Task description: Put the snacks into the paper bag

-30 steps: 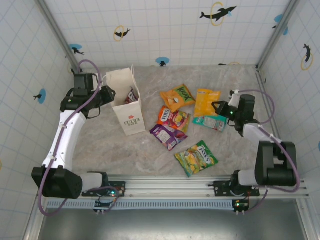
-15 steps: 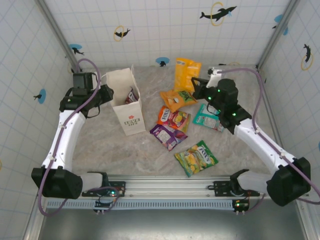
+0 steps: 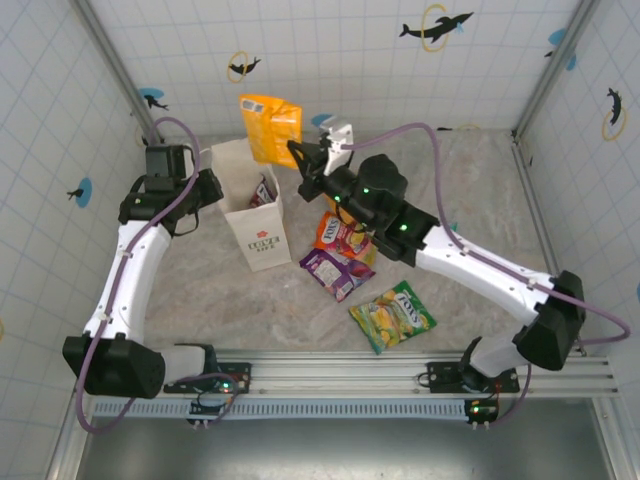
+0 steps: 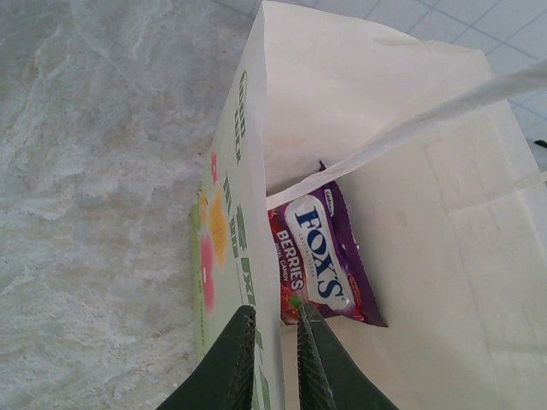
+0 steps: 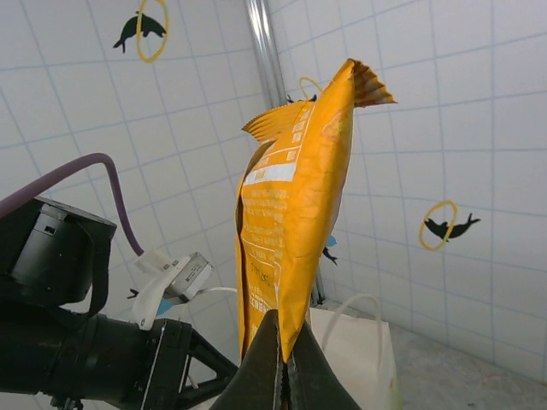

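Gripping the lower edge of the orange packet (image 3: 270, 128), the right fingers (image 3: 303, 160) are closed tight on it, and the right wrist view shows the orange packet (image 5: 291, 231) standing upright above those fingers (image 5: 256, 376) with its crimped top edge uppermost. It is held in the air, clear of the desk (image 3: 200, 300), close to the open top of the paper bag (image 3: 255, 235). The bag stands upright on the left part of the desk, its lettered face turned toward the arms' bases. A purple packet (image 3: 264, 192) already lies inside; from the left wrist it (image 4: 320, 256) rests against the inner wall of the bag (image 4: 410, 128), berry print up. The left fingers (image 3: 213, 187) sit at the bag's left rim; up close, one of them (image 4: 239, 367) is outside the wall and the other inside, with a narrow gap between, and I cannot tell whether they actually pinch the paper. On the desk to the right of the bag lie a red-orange packet (image 3: 345, 238), another purple packet (image 3: 335, 272) just below it, and a green-yellow packet (image 3: 392, 316) nearer the bases, apart from the others.
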